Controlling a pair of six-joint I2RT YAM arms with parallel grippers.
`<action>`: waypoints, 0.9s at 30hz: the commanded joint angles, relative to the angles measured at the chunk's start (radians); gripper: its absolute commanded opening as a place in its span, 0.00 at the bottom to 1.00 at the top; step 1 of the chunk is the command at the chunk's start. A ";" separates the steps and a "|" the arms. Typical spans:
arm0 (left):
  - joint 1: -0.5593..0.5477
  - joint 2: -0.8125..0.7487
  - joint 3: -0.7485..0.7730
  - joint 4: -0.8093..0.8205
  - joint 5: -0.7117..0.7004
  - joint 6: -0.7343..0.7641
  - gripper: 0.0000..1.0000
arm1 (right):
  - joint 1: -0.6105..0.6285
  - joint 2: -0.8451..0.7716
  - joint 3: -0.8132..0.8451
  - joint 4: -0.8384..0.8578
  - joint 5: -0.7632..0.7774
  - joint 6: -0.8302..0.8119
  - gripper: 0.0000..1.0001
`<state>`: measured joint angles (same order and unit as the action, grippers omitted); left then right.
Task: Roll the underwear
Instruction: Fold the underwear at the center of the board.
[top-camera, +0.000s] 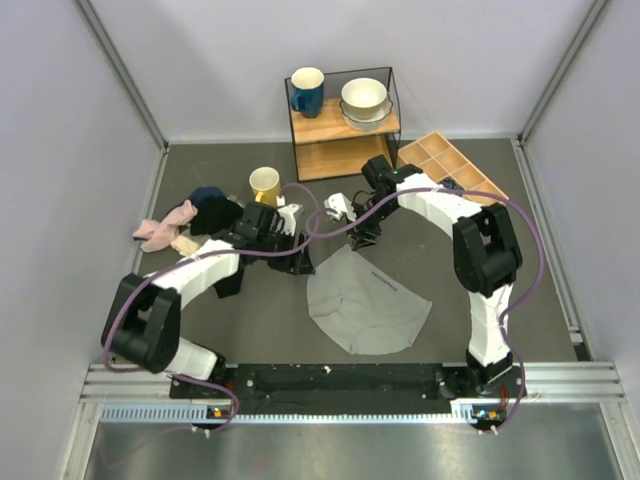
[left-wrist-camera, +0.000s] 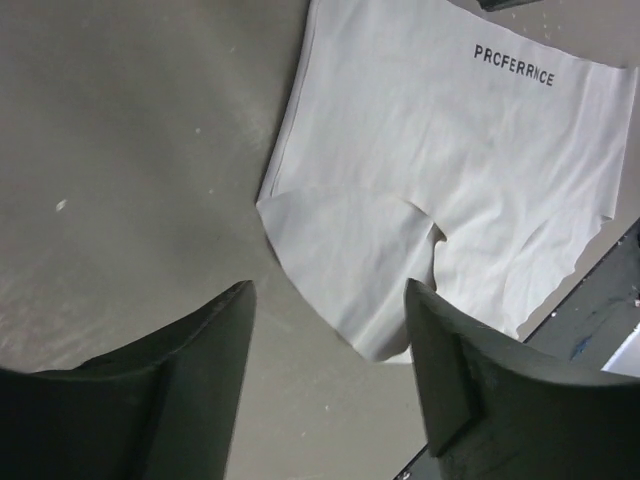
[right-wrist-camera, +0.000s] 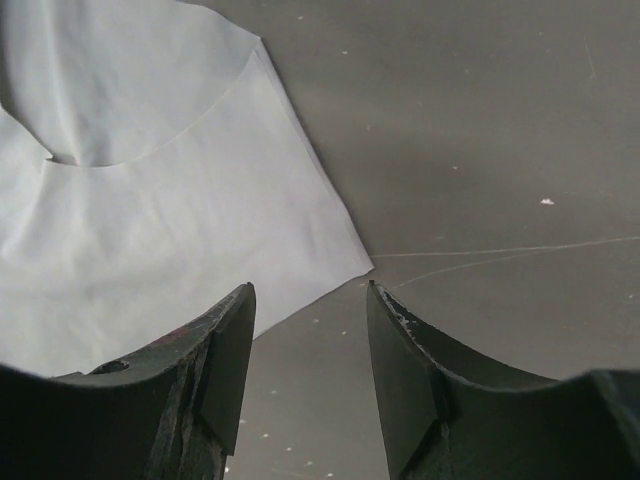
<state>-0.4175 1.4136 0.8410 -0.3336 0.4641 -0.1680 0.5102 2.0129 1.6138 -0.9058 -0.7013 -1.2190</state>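
The light grey underwear (top-camera: 365, 300) lies spread flat on the dark table in a fan shape, with small dark lettering along its far right edge. My left gripper (top-camera: 300, 262) hovers at its upper left corner, open. In the left wrist view the crotch flap of the underwear (left-wrist-camera: 440, 150) reaches down toward the open gripper (left-wrist-camera: 328, 285), with nothing pinched. My right gripper (top-camera: 362, 240) is at the cloth's top corner, open. In the right wrist view a corner of the underwear (right-wrist-camera: 150, 200) ends just ahead of the gripper (right-wrist-camera: 309, 286), with bare table between the fingers.
A yellow mug (top-camera: 265, 184) stands behind the left gripper. A dark blue bundle (top-camera: 208, 198) and pink cloth (top-camera: 165, 225) lie at the left. A wooden shelf (top-camera: 340, 125) holds a blue mug (top-camera: 307, 90) and white bowls (top-camera: 365, 100). A divided wooden tray (top-camera: 450, 165) sits back right.
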 joint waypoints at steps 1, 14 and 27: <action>0.000 0.114 0.015 0.183 0.120 -0.117 0.60 | -0.010 0.007 0.075 -0.021 -0.092 -0.031 0.49; 0.000 0.300 0.087 0.119 -0.016 -0.079 0.45 | -0.039 0.023 0.070 -0.018 -0.168 0.016 0.46; -0.018 0.377 0.150 0.050 -0.054 -0.053 0.38 | -0.050 0.049 0.080 -0.018 -0.179 0.062 0.45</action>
<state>-0.4252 1.7557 0.9756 -0.2401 0.4549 -0.2550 0.4736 2.0495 1.6520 -0.9134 -0.8318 -1.1675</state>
